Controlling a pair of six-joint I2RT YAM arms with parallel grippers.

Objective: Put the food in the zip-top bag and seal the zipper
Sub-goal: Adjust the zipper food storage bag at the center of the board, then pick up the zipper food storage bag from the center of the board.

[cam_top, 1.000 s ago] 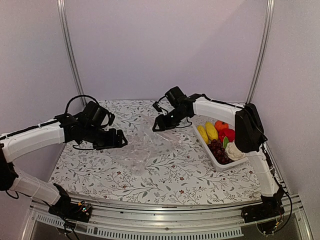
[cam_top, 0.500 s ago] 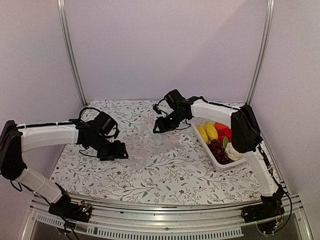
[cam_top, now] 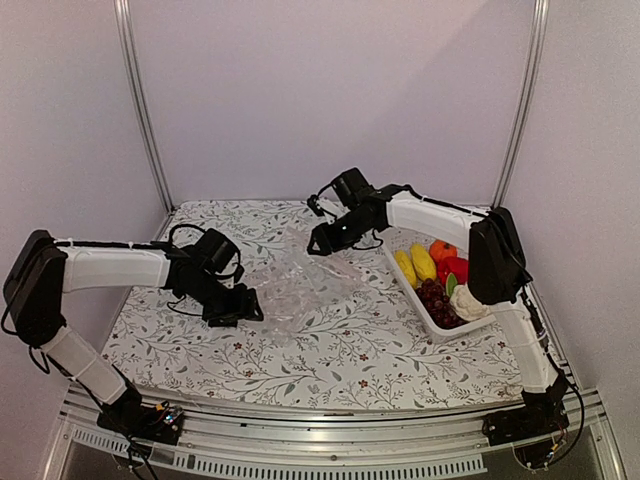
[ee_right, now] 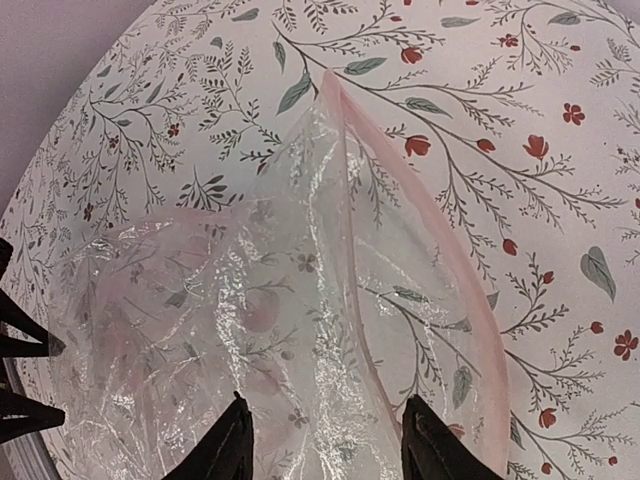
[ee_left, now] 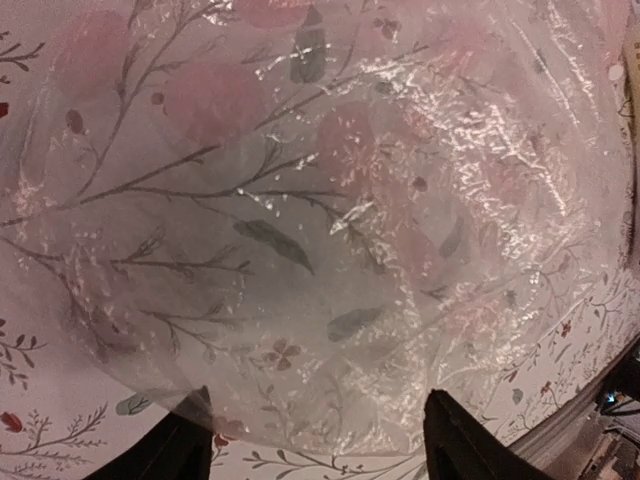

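The left gripper [cam_top: 243, 306] sits low over the table [cam_top: 330, 355], at the bag's [cam_top: 300, 285] 9 o'clock edge. Its fingers [ee_left: 180, 452] stand wide apart, and the bag's crinkled near edge lies across the gap between them. Nothing is clamped.

The bag lies mid-table, with no food showing through its film. Its mouth is gaping, and the pale pink zipper [ee_right: 475, 325] arcs up and away along the right lip.

At the bag's 3 o'clock, apart from it, the white basket [cam_top: 447, 334] holds all the food. The cauliflower [cam_top: 468, 304] and grapes [cam_top: 436, 298] are at its near end. The pepper [cam_top: 456, 268] and yellow pieces [cam_top: 414, 265] are past them, and the pumpkin [cam_top: 441, 250] is farthest.

The right gripper [cam_top: 318, 245] hangs at the bag's 1 o'clock, over its far edge. Its jaws are parted, with loose film lying between the fingertips and not pinched.
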